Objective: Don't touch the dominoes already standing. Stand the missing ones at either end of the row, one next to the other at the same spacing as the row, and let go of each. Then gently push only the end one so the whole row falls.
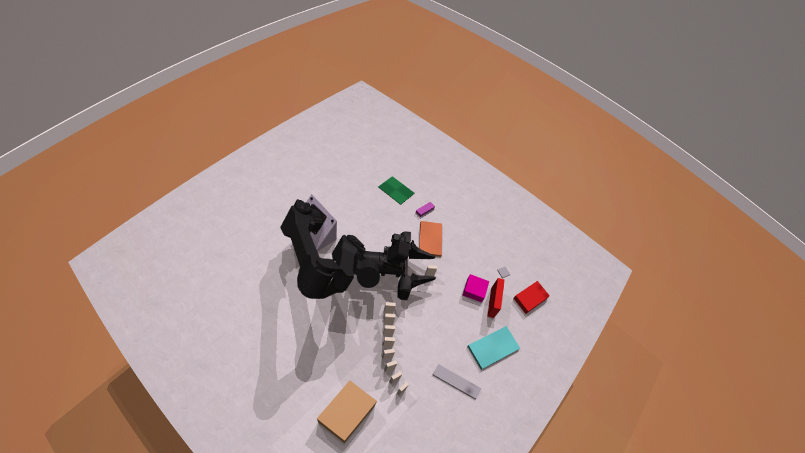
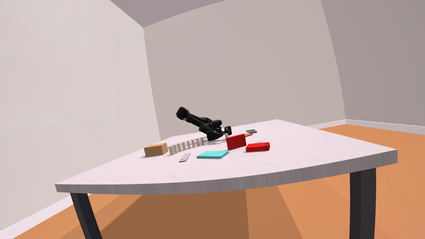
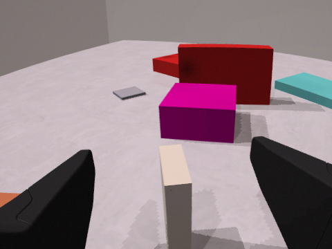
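Observation:
One cream domino [image 1: 431, 270] [image 2: 226, 135] [image 3: 177, 169] stands upright, apart from the row; its foot is out of frame in the wrist view. My gripper [image 1: 434, 267] [image 3: 173, 154] is open around it, with a finger on each side and a gap between each finger and the domino. A curved row of several standing dominoes [image 1: 389, 328] [image 2: 178, 147] runs from beside my gripper toward the tan box in the top view. The row's nearest domino [image 1: 390, 307] is off to the side of the lone one, with a wide gap between them. The row is not in the wrist view.
A magenta block [image 1: 477, 285] [image 3: 197, 121] lies beyond my fingertips, before an upright red slab [image 1: 496, 297] [image 2: 236, 142] [image 3: 225, 69]. An orange slab [image 1: 431, 237] lies beside my gripper. A teal slab [image 1: 494, 346] [image 2: 212, 154], a grey strip [image 1: 450, 378] and a tan box [image 1: 347, 409] [image 2: 155, 149] lie farther off.

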Robot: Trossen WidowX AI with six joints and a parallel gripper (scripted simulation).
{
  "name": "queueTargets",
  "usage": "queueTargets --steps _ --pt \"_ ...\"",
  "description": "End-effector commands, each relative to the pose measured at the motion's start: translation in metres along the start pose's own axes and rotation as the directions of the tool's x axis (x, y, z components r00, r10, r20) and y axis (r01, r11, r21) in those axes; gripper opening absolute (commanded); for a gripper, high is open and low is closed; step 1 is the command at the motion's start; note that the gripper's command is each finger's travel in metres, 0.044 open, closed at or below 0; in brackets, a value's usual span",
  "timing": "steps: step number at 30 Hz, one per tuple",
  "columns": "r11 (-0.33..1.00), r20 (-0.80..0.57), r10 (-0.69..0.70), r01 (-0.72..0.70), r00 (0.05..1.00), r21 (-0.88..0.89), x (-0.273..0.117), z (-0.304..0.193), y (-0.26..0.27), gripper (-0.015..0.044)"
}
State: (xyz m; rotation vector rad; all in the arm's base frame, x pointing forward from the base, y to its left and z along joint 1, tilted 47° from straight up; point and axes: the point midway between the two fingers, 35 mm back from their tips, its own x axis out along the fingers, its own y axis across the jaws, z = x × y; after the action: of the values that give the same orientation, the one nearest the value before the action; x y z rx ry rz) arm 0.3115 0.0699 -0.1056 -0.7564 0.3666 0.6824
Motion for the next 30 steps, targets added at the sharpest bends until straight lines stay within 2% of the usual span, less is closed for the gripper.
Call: queueTargets --steps 1,3,9,15,23,26,30 --pt "1.0 0.008 0.0 0.0 1.0 -0.008 0.0 0.001 0.0 0.0392" --pt "1.0 0.007 0.0 0.0 1.0 -0.008 0.0 0.003 0.0 0.044" --pt "1.0 0.003 -0.001 0.001 1.0 0.001 0.0 0.049 0.0 0.044" --pt "1.0 -0.005 0.004 -0.004 1.0 0.021 0.004 0.05 0.0 0.044" --pt "0.926 -0.156 0.099 -0.033 0.983 0.377 0.068 0.053 -0.001 0.044" --pt "0.846 -0.254 0.129 0.028 0.959 0.532 0.087 0.052 -0.005 0.044" --pt "0.696 -0.399 0.166 0.179 0.902 0.695 0.108 0.056 -0.014 0.044"
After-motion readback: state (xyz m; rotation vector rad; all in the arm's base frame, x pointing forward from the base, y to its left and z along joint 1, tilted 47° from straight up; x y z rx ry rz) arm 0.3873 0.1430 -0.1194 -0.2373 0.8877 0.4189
